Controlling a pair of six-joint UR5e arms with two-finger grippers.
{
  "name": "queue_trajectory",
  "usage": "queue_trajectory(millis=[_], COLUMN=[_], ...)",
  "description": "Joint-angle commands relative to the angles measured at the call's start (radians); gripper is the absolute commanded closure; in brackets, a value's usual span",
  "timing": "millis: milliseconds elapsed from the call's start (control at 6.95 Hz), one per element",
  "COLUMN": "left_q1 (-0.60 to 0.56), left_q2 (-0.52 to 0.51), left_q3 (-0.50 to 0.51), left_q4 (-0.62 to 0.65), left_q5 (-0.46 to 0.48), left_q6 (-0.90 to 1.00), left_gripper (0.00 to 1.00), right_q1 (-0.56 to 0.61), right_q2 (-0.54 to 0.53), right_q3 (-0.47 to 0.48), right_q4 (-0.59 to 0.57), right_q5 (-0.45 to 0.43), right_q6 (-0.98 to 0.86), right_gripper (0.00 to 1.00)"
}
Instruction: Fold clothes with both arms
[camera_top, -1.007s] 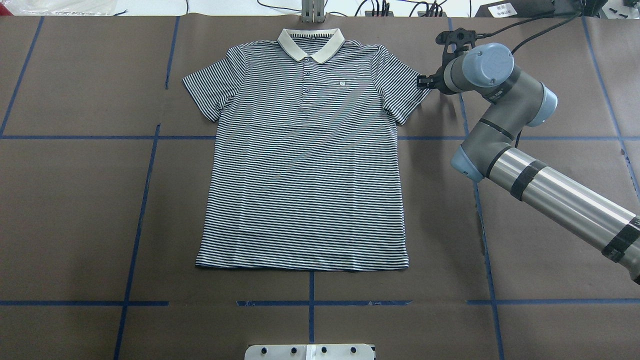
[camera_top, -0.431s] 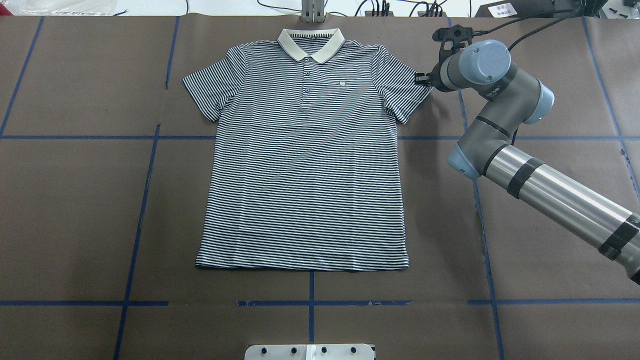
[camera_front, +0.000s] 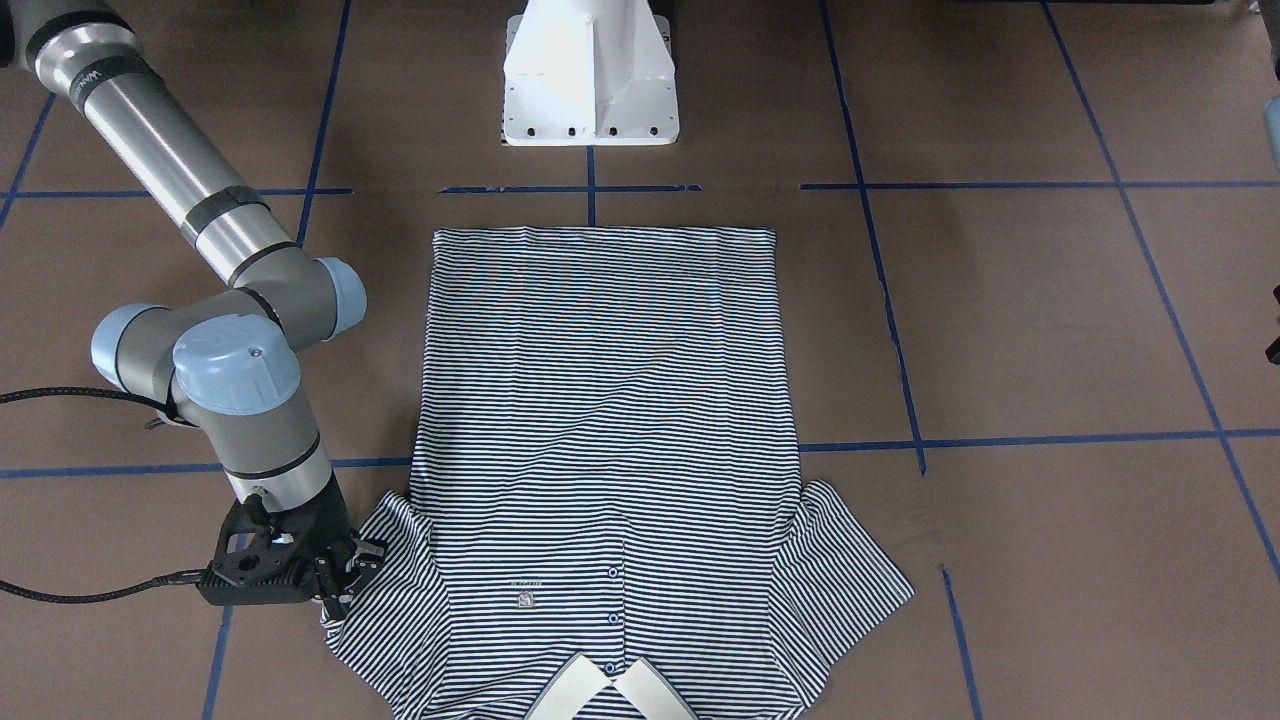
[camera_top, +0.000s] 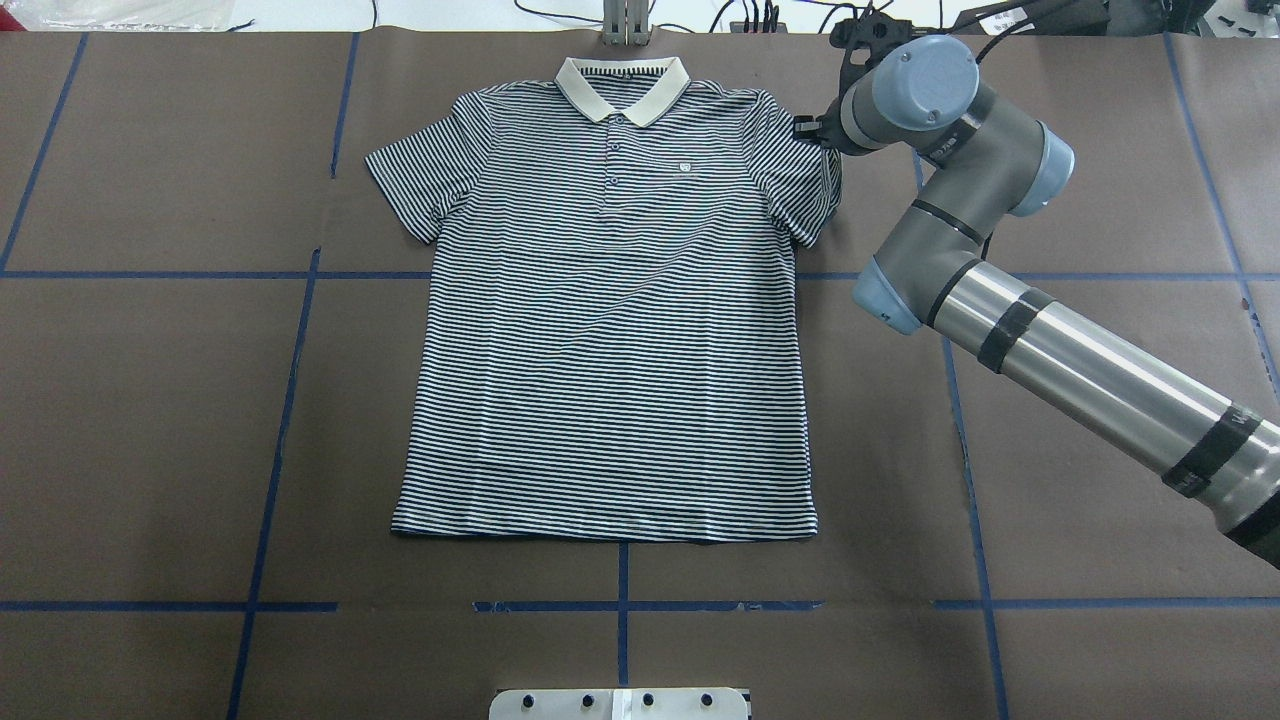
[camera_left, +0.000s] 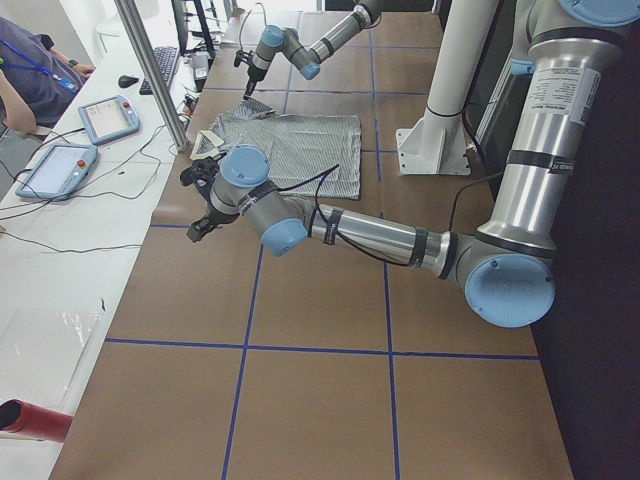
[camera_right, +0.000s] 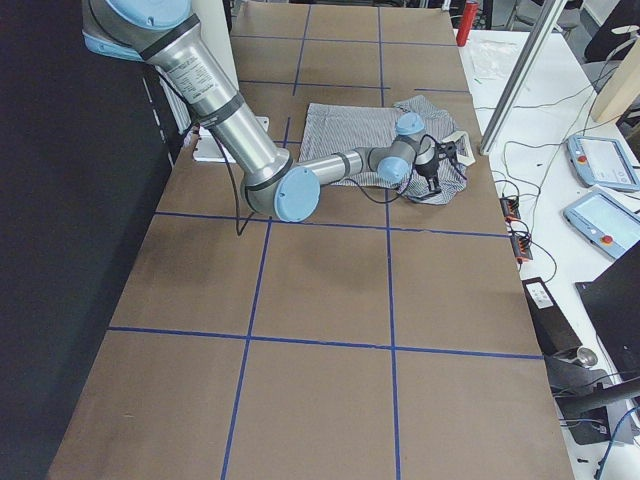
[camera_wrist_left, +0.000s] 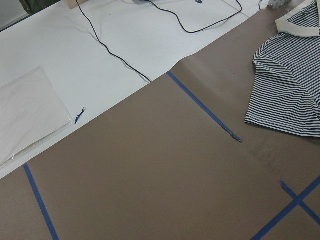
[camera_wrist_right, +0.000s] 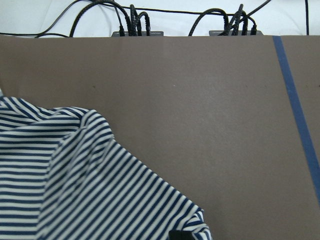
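The striped polo shirt (camera_top: 610, 330) lies flat and face up on the brown table cover, its cream collar (camera_top: 622, 85) at the far edge. My right gripper (camera_top: 808, 130) is shut on the outer hem of the shirt's right-hand sleeve (camera_top: 812, 190), which is raised and drawn in toward the body. In the front-facing view the same gripper (camera_front: 345, 582) pinches the sleeve edge. A black fingertip (camera_wrist_right: 187, 235) sits on the striped hem in the right wrist view. My left gripper (camera_left: 203, 200) hangs over bare table short of the other sleeve (camera_wrist_left: 287, 95); it is open.
The white pedestal base (camera_front: 590, 80) stands at the robot's side of the table. Cables (camera_wrist_right: 135, 22) and power strips line the far edge. A clear plastic bag (camera_wrist_left: 27, 117), two teach pendants (camera_left: 105, 118) and a person's arm (camera_left: 25, 85) are at the white bench beyond.
My right gripper has moved left and toward the far edge, pulling the sleeve's outer hem inward and up off the table. The rest of the shirt has not shifted.
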Motion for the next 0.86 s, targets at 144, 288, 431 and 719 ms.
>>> queue_trajectory(millis=[144, 288, 431, 719], left_q1=[-0.001, -0.001, -0.001, -0.001], left_q2=[0.0, 0.0, 0.0, 0.0], left_q3=[-0.002, -0.002, -0.004, -0.005], left_q4=[-0.001, 0.0, 0.0, 0.0], left_q5=[0.0, 0.0, 0.0, 0.0], left_q6=[0.0, 0.0, 0.0, 0.0], left_gripper=[0.0, 0.0, 0.0, 0.0], right_q1=[-0.081, -0.109, -0.123, -0.129], right_q2=[0.168, 0.211, 0.219, 0.22], right_q3=[-0.048, -0.091, -0.096, -0.1], right_q4=[-0.155, -0.153, -0.153, -0.152], right_q5=[-0.156, -0.206, -0.214, -0.216], right_q6=[0.156, 0.168, 0.169, 0.172], right_gripper=[1.0, 1.0, 1.0, 1.0])
